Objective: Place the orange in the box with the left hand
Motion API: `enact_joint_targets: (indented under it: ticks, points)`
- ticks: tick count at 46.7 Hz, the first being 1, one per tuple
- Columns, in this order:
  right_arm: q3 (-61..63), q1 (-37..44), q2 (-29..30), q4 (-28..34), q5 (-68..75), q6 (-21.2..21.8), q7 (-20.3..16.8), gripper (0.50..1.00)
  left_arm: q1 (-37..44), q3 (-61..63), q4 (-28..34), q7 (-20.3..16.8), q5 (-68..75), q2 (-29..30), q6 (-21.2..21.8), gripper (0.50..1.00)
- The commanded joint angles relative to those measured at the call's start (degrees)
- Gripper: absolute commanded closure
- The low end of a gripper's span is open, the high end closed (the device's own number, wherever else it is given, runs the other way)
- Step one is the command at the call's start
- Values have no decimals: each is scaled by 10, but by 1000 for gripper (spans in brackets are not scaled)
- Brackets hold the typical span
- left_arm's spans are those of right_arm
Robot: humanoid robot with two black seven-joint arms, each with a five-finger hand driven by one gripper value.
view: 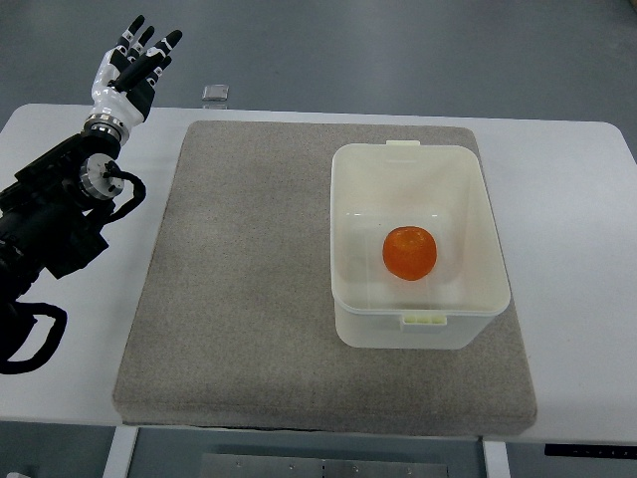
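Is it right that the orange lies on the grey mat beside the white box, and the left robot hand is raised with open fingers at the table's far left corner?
Not quite. The orange lies inside the white box, not on the grey mat beside it. The rest holds: the left robot hand is raised with open fingers at the far left corner. The top view shows this.

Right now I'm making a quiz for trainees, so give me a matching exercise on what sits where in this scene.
Things:
1. orange
2. white box
3. left hand
4. grey mat

Places:
A. flat on the white table
B. raised past the table's far left corner, fingers spread, holding nothing
C. inside the box
D. on the mat's right part

Pairs: 1-C, 2-D, 3-B, 4-A
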Motion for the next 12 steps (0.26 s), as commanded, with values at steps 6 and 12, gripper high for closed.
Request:
enact_joint_targets:
  ticks: [6, 12]
  points:
    - [0, 0, 0, 0, 0, 0, 0, 574, 0, 0, 0, 0, -1, -4, 12, 508]
    - [5, 0, 0, 0, 3, 0, -1, 574, 0, 0, 0, 0, -2, -4, 4, 508]
